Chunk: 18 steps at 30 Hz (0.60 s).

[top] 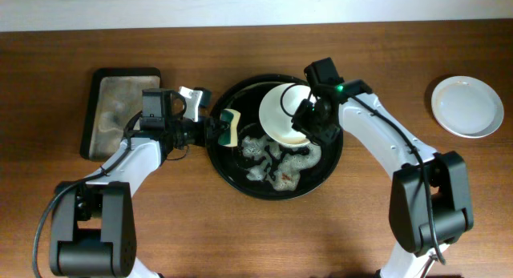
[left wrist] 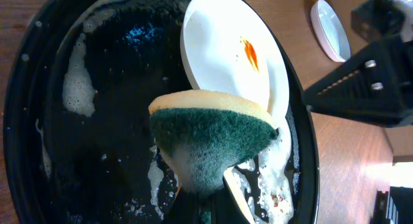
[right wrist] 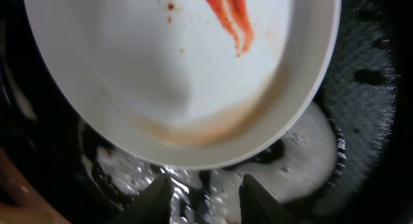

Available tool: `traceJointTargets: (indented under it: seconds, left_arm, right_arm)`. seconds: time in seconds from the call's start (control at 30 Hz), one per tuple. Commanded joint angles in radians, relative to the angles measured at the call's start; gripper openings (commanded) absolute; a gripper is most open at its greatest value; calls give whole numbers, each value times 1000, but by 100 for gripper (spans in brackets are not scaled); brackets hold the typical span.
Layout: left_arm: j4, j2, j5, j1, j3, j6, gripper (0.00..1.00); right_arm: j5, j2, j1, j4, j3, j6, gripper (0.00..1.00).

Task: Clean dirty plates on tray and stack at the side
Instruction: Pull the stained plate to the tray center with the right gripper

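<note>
Now, left claw reaching over tray, clamped on sponge, right claw apart beside tilted plate

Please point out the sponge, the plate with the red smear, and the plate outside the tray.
sponge (left wrist: 213, 143): left wrist view, green scouring face.
smeared plate (right wrist: 161, 75): right wrist view, bare white inside.
side plate (top: 467, 106): overhead view, its centre.

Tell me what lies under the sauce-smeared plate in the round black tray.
Below the lower rim of the plate, white soap foam and the wet black floor of the tray show. The floor directly beneath the plate is covered, so anything lying there cannot be seen.
</note>
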Motion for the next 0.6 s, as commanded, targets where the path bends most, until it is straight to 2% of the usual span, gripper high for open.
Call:
traceJointTargets:
  seconds: [0.0, 0.3, 0.33, 0.37, 0.5, 0.57]
  left_arm:
    - [4, 3, 23, -3, -8, -6, 0]
    - [4, 3, 23, -3, -8, -6, 0]
    - [4, 3, 23, -3, -8, -7, 0]
    - [4, 3, 23, -3, -8, -7, 0]
    - [4, 3, 23, -3, -8, -6, 0]
    - [3, 3, 23, -3, -8, -7, 0]
  right_arm:
    - [2, 15, 10, 48, -66, 135, 36]
    - [19, 26, 9, 181, -195, 174, 35]
    - [23, 26, 9, 184, -195, 173, 30]
    - [31, 26, 9, 186, -195, 168, 18]
    - [56, 26, 6, 179, -193, 65, 7]
    - [75, 24, 0, 170, -193, 10, 5]
